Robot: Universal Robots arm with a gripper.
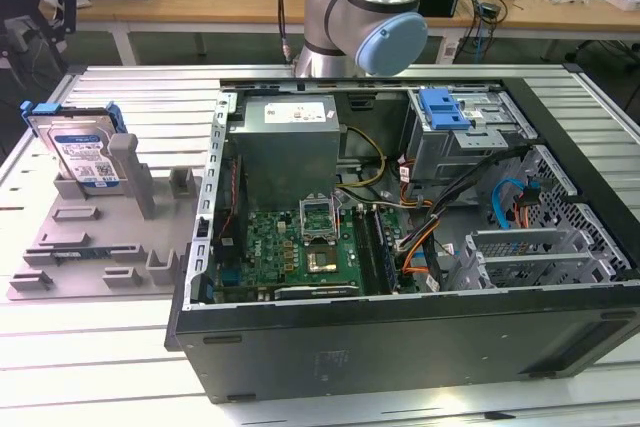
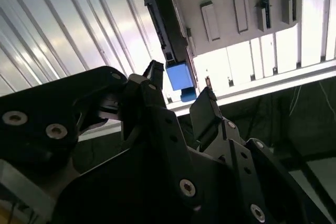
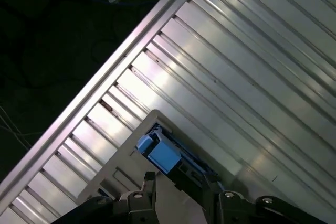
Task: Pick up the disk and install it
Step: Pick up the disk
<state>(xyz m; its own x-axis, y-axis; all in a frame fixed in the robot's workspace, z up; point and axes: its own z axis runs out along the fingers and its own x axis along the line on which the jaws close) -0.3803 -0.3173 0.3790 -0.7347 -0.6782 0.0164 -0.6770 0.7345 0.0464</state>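
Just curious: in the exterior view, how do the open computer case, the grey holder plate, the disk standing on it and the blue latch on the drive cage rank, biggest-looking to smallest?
1. computer case, by far the largest
2. grey holder plate
3. disk
4. blue latch, smallest

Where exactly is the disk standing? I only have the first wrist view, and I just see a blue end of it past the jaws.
Observer: In the exterior view, the disk stands upright in a grey fixture at the exterior view's left.
Operator: What's next to it?
Observer: An open computer case lies right beside that fixture, toward the exterior view's right.
Operator: Anything blue inside?
Observer: A blue latch piece sits atop the metal drive cage, in the case's far corner on the exterior view's right.
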